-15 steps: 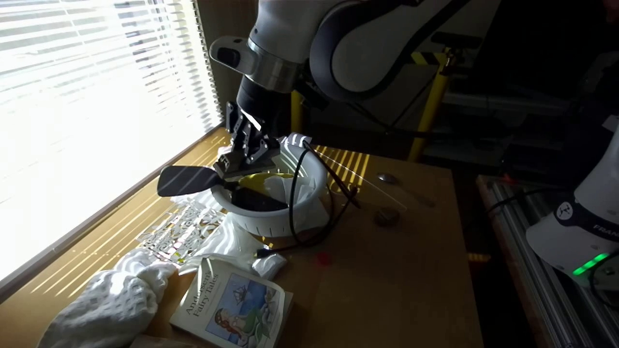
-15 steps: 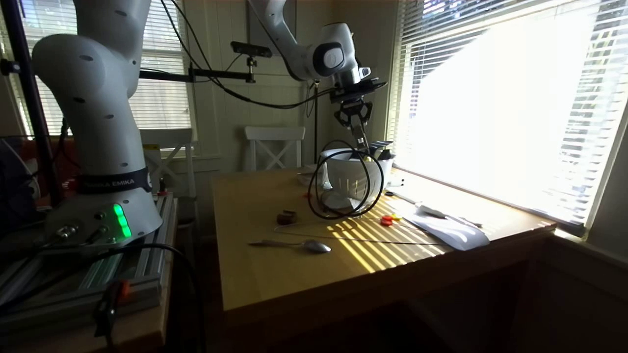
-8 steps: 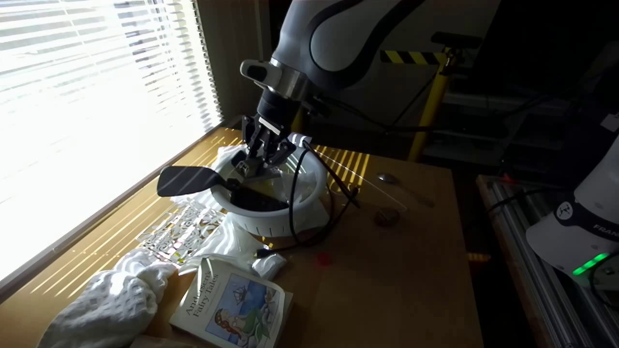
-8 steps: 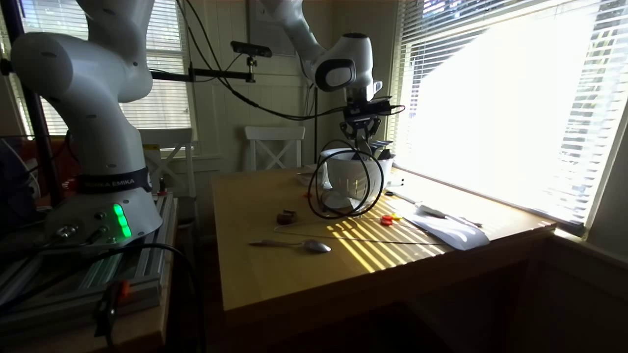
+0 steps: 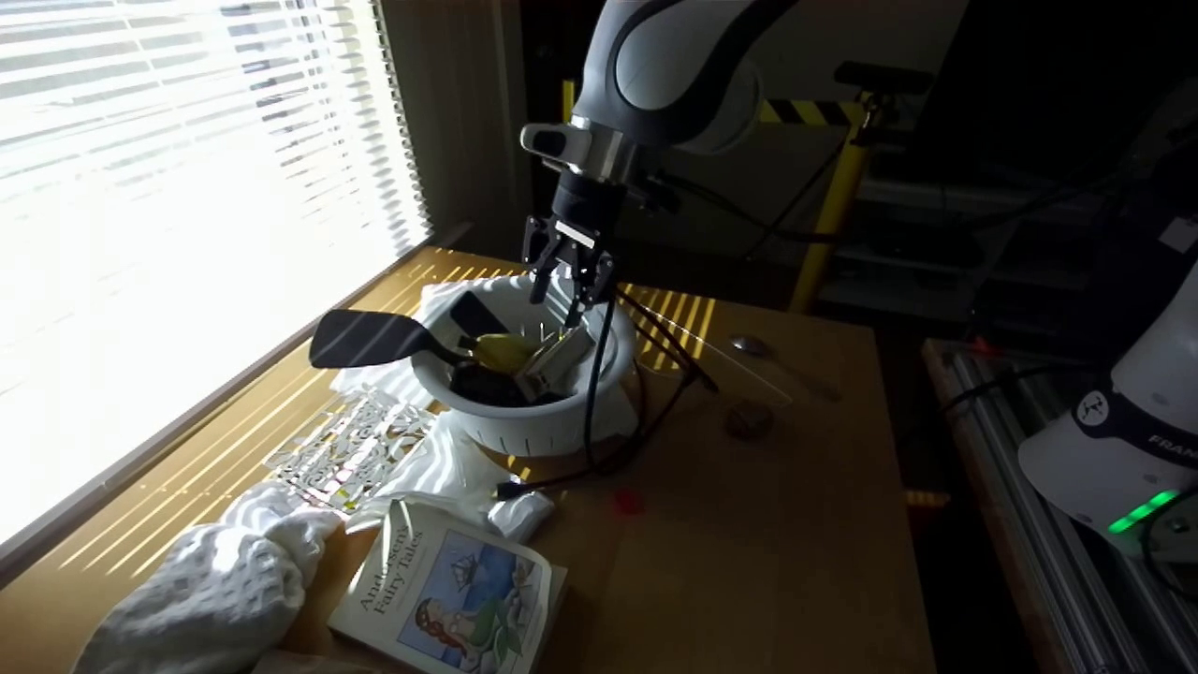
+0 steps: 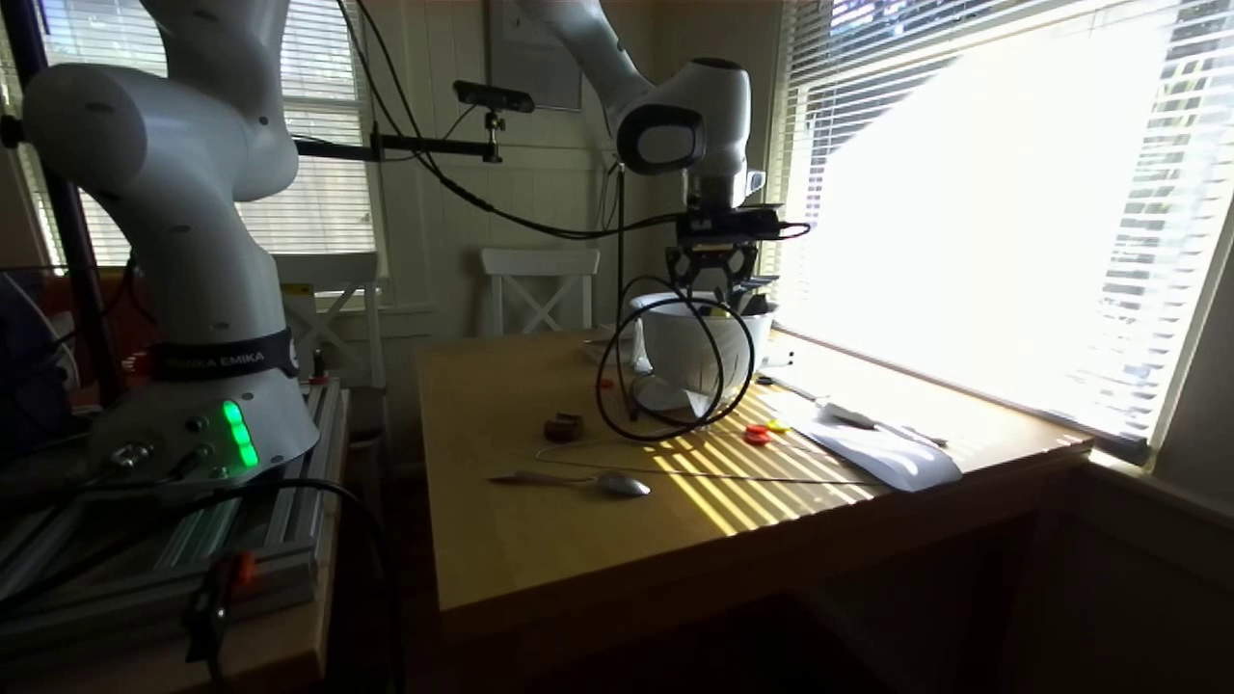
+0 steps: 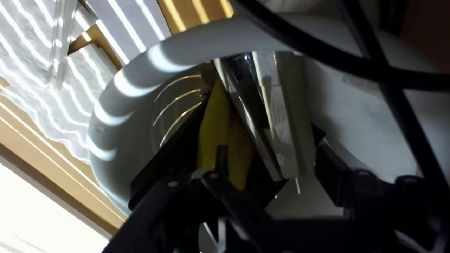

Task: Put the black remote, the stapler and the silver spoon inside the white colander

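Note:
The white colander (image 5: pixel 533 435) stands on the table and shows in both exterior views (image 6: pixel 689 347). The grey stapler (image 5: pixel 554 363) lies inside it, tilted beside a yellow banana-like thing (image 5: pixel 504 352); the stapler also shows in the wrist view (image 7: pixel 281 123). A dark flat slab (image 5: pixel 477 315) leans inside the colander; I cannot tell for sure if it is the black remote. The silver spoon (image 6: pixel 617 484) lies on the table outside the colander, also in an exterior view (image 5: pixel 749 345). My gripper (image 5: pixel 556 312) is open just above the stapler, its fingers apart in the wrist view (image 7: pixel 274 165).
A black spatula (image 5: pixel 365 339) sticks out over the colander's rim. A looped black cable (image 6: pixel 742 357) hangs by the colander. A book (image 5: pixel 459 599), a white cloth (image 5: pixel 215 580) and plastic wrap (image 5: pixel 440 473) lie nearby. A small brown object (image 5: pixel 749 420) is near the spoon.
The gripper has lowered toward the colander, moved away from the window, and opened. The stapler it held now lies in the colander. The spatula and cable have shifted slightly.

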You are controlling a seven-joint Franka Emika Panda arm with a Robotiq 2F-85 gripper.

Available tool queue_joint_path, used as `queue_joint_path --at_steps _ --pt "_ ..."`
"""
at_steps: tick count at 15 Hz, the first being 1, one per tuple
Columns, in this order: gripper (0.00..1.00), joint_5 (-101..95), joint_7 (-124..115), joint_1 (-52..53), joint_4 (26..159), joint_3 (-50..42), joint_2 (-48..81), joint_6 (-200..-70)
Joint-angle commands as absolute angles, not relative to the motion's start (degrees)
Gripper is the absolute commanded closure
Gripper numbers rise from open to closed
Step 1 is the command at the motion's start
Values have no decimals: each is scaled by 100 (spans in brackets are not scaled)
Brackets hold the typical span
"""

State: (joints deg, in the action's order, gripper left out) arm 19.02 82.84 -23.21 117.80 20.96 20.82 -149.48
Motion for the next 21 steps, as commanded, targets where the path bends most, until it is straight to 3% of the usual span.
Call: queue_joint_path --at_steps 1,9,15,21 --pt "2 3142 9408 -2395 12182 2126 1388 -15259" --pt "0 2252 6980 -1327 13325 216 204 -15752" --pt "0 -413 4690 -1267 14712 -755 38 -16340" --pt "0 -3104 2753 -1244 14799 -1305 5 -14711"
